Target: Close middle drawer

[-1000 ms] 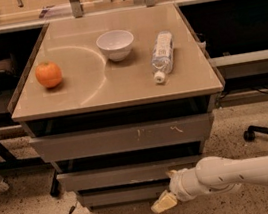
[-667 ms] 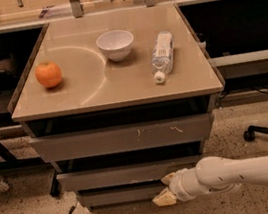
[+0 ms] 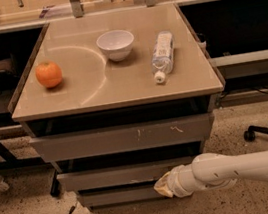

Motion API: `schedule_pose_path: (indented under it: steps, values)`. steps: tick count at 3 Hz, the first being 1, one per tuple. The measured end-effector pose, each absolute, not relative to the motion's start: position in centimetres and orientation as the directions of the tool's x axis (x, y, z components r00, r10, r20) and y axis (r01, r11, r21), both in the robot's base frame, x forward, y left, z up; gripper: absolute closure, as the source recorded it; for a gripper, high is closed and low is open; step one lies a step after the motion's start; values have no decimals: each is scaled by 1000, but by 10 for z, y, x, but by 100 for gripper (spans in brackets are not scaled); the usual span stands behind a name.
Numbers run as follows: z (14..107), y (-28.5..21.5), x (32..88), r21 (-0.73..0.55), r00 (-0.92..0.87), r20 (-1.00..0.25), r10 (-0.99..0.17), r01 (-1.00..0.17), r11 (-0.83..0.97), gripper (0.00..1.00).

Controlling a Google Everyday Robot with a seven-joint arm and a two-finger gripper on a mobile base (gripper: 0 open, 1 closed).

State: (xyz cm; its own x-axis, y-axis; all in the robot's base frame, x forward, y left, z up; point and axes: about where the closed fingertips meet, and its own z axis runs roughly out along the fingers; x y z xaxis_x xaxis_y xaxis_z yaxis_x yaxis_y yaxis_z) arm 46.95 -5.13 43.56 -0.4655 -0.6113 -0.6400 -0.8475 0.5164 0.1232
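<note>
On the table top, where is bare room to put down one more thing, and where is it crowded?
Bare: the front strip of the table top, before the orange, bowl and bottle; also the gap between orange and bowl. Crowded: bowl to bottle, close together. The gripper is low, near the middle drawer front.

middle drawer [image 3: 129, 173] front, pincer [image 3: 162, 186] just below

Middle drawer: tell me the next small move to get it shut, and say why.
Probably lift the gripper a little and push it straight in against the front of the middle drawer. That front looks pulled out, with a dark gap above it. The gripper sits low, near the front's lower right edge and over the bottom drawer; contact cannot be told.
</note>
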Motion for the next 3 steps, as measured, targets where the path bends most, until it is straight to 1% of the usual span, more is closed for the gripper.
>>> schedule_pose_path:
  steps: [1,3]
  values:
    - [435,-48,479,96,-450,-639,-624,-851,516,100]
    - [432,-46,501,27,-431,-641,-635,-840,542,100]
